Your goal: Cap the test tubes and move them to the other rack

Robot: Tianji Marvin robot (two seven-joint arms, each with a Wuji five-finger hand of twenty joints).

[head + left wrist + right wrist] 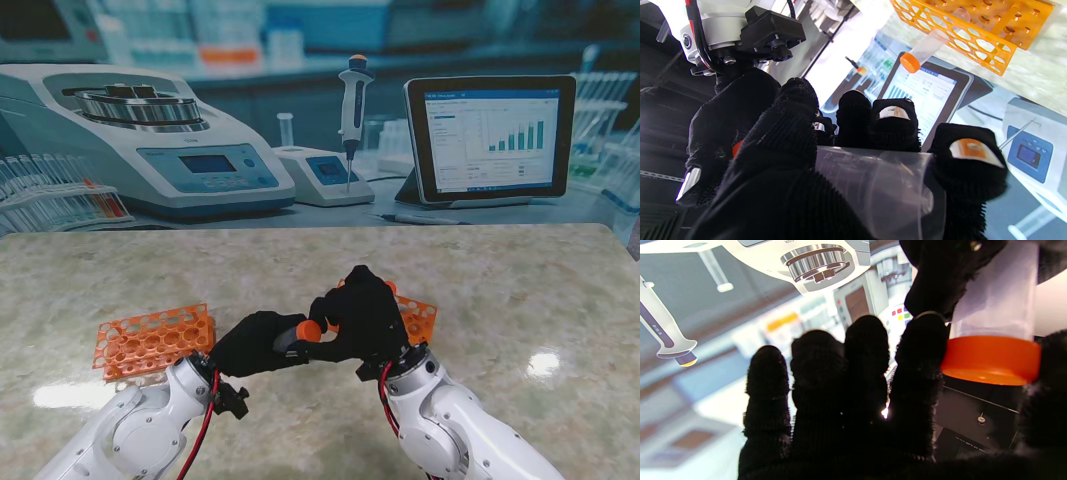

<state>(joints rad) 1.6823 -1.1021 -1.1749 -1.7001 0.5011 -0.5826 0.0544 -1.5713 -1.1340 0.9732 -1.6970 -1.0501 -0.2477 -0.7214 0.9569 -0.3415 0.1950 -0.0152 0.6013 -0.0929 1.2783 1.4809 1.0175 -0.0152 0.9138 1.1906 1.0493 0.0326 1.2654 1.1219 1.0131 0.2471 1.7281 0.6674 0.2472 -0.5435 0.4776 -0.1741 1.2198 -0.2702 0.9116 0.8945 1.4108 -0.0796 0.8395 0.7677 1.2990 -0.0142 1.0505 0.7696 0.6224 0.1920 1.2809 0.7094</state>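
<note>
Capping step, mid-air over desk (500,290) centre. Left robot hand (255,342) wrapped round clear test tube (873,186), long axis level, mouth toward 3 o'clock. Right robot hand (365,312) pinching orange cap (309,331) at tube mouth; seating unclear. Orange racks: left rack (150,340) at 9 o'clock, right rack (418,318) at 3 o'clock, right robot hand nearer.

No readable text anywhere. Tablet (490,137) on the printed backdrop shows a bar chart and text lines, too small to read. Centrifuge (140,140) panel and the small device (322,175) beside it have blue displays, no legible characters. Clear tube (873,186) in the left wrist view has faint markings, unreadable.
</note>
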